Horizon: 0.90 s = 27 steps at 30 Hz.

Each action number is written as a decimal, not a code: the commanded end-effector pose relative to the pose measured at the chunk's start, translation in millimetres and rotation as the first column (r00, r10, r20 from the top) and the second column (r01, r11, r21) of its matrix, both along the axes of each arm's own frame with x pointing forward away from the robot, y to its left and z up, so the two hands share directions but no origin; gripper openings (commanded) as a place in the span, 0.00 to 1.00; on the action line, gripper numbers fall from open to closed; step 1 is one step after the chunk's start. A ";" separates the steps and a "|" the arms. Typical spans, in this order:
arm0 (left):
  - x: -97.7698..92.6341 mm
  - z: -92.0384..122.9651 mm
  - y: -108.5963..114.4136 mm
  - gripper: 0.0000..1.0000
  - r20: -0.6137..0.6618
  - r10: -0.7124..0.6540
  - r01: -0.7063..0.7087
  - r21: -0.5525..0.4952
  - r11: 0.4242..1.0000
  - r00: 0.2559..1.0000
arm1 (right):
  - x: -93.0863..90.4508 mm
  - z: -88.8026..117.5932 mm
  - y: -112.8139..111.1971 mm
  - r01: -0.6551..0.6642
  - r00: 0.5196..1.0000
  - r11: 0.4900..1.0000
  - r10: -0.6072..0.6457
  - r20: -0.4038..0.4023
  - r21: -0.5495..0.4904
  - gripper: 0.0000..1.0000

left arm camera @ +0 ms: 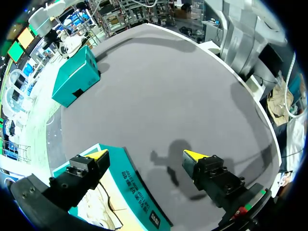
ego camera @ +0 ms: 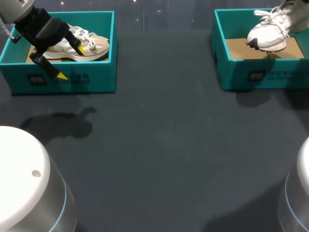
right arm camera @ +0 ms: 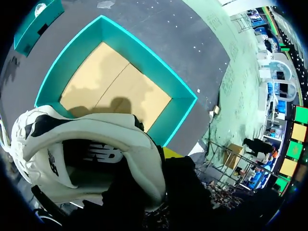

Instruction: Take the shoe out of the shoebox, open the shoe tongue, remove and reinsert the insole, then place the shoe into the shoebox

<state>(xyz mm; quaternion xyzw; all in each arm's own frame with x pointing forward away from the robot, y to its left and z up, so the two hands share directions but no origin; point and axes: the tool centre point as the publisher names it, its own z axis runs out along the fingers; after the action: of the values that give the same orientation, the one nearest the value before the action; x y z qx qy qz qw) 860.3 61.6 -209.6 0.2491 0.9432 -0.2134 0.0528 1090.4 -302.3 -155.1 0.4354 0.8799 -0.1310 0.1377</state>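
Observation:
Two teal shoeboxes stand at the table's far side. The left shoebox holds a beige-and-white shoe. My left gripper hangs open over that box's front wall, one fingertip over the shoe and one in front of the box; its wrist view shows the open gripper astride the wall. A white shoe hangs toe down over the right shoebox. My right gripper is shut on the white shoe's heel collar, above the box's bare cardboard floor.
Dark table surface stretches between and in front of the boxes. The left box shows far off in the right wrist view. The right box shows far ahead in the left wrist view. My arm bases fill the near corners.

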 end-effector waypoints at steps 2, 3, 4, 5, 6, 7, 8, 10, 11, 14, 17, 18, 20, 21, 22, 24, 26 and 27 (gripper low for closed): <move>-0.2 0.3 0.5 1.00 0.000 -0.001 0.001 0.002 1.000 1.000 | -17.6 -3.0 -11.0 0.491 0.865 0.870 -0.494 0.094 0.050 0.00; -0.2 0.3 0.5 1.00 0.000 -0.001 0.001 0.002 1.000 1.000 | -17.6 -3.0 -11.0 0.491 0.865 0.870 -0.494 0.094 0.050 0.00; -0.2 0.3 0.5 1.00 0.000 -0.001 0.001 0.002 1.000 1.000 | -17.6 -3.0 -11.0 0.491 0.865 0.870 -0.494 0.094 0.050 0.00; -0.2 0.3 0.5 1.00 0.000 -0.001 0.001 0.002 1.000 1.000 | -17.6 -3.0 -11.0 0.491 0.865 0.870 -0.494 0.094 0.050 0.00; -0.2 0.3 0.5 1.00 0.000 -0.001 0.001 0.002 1.000 1.000 | -17.6 -3.0 -11.0 0.491 0.865 0.870 -0.494 0.094 0.050 0.00; -0.2 0.3 0.5 1.00 0.000 -0.001 0.001 0.002 1.000 1.000 | -17.6 -3.0 -11.0 0.491 0.865 0.870 -0.494 0.094 0.050 0.00; -0.2 0.3 0.5 1.00 0.000 -0.001 0.001 0.002 1.000 1.000 | -17.6 -3.0 -11.0 0.491 0.865 0.870 -0.494 0.094 0.050 0.00; -0.2 0.3 0.5 1.00 0.000 -0.001 0.001 0.002 1.000 1.000 | -17.6 -3.0 -11.0 0.491 0.865 0.870 -0.494 0.094 0.050 0.00; -0.2 0.3 0.5 1.00 0.000 -0.001 0.001 0.002 1.000 1.000 | -17.6 -3.0 -11.0 0.491 0.865 0.870 -0.494 0.094 0.050 0.00; -0.2 0.3 0.5 1.00 0.000 -0.001 0.001 0.002 1.000 1.000 | -17.6 -3.0 -11.0 0.491 0.865 0.870 -0.494 0.094 0.050 0.00; -0.2 0.3 0.5 1.00 0.000 -0.001 0.001 0.002 1.000 1.000 | -22.3 -9.7 -19.1 0.548 0.823 0.831 -0.556 0.118 0.094 0.00; -0.2 0.3 0.5 1.00 0.000 -0.001 0.001 0.002 1.000 1.000 | -24.3 -13.2 -22.7 0.567 0.808 0.817 -0.577 0.120 0.108 0.00; -0.2 0.3 0.5 1.00 0.000 -0.001 0.001 0.002 1.000 1.000 | -28.2 -19.2 -28.0 0.594 0.787 0.798 -0.603 0.133 0.105 0.00; -0.2 0.3 0.5 1.00 0.000 -0.001 0.001 0.002 1.000 1.000 | -30.4 -21.5 -30.4 0.597 0.783 0.795 -0.607 0.135 0.110 0.00; -0.2 0.3 0.5 1.00 0.000 -0.001 0.001 0.002 1.000 1.000 | -32.0 -23.4 -32.4 0.605 0.775 0.788 -0.616 0.143 0.114 0.00; -0.2 0.3 0.5 1.00 0.000 -0.001 0.001 0.002 1.000 1.000 | -35.8 -26.9 -37.3 0.624 0.757 0.772 -0.635 0.156 0.120 0.00; -0.2 0.3 0.5 1.00 0.000 -0.001 0.001 0.002 1.000 1.000 | -38.4 -29.9 -40.9 0.637 0.743 0.762 -0.647 0.168 0.117 0.00; -0.2 0.3 0.5 1.00 0.000 -0.001 0.001 0.002 1.000 1.000 | -39.7 -31.5 -42.6 0.637 0.741 0.761 -0.649 0.174 0.122 0.00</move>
<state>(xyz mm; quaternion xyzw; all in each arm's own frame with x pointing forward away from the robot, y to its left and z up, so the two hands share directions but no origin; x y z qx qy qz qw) 860.3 61.7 -209.7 0.2490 0.9432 -0.2134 0.0528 1061.0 -343.4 -183.8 0.7274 0.6597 -0.1125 0.1520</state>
